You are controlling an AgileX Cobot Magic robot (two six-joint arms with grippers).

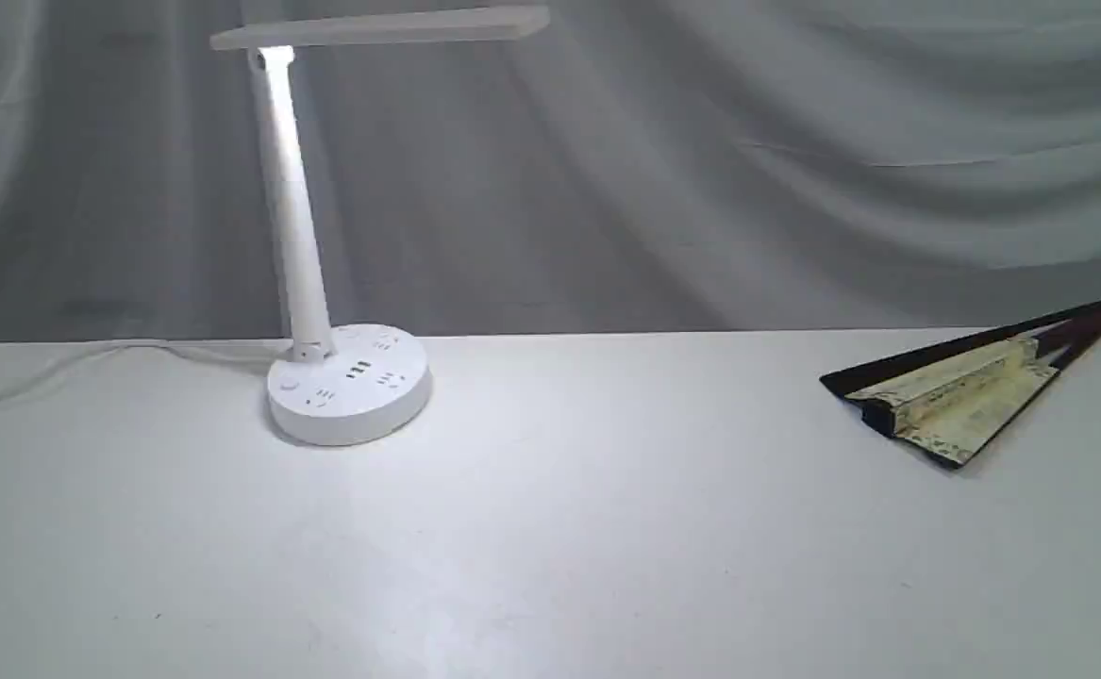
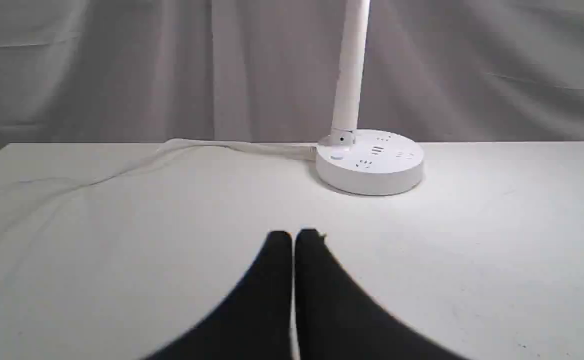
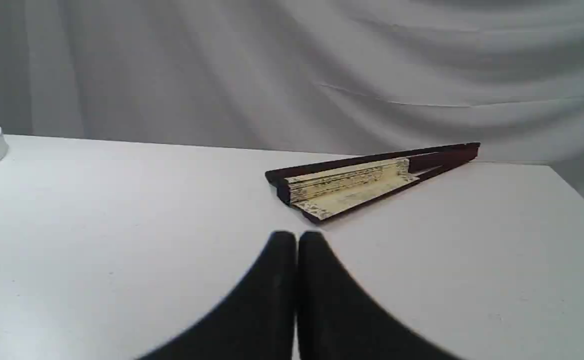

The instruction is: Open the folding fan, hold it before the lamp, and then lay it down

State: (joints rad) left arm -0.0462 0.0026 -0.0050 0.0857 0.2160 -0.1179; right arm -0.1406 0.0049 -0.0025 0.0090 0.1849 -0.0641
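The folding fan [image 1: 970,391] lies nearly folded on the white table at the far right, its cream leaf slightly spread between dark maroon guards; the right wrist view shows the fan [image 3: 357,182] too. The white lamp [image 1: 342,377] stands at the left rear, lit, with its slim post and flat bar above a round base; its base and post also show as the lamp [image 2: 369,160] in the left wrist view. My left gripper [image 2: 294,235] is shut and empty, short of the lamp base. My right gripper [image 3: 297,236] is shut and empty, well short of the fan. Neither arm appears in the exterior view.
The lamp's white cable [image 1: 88,363] trails leftward along the table's back edge. A grey draped curtain [image 1: 701,170] hangs behind the table. The table's right edge [image 3: 579,195] runs close beside the fan.
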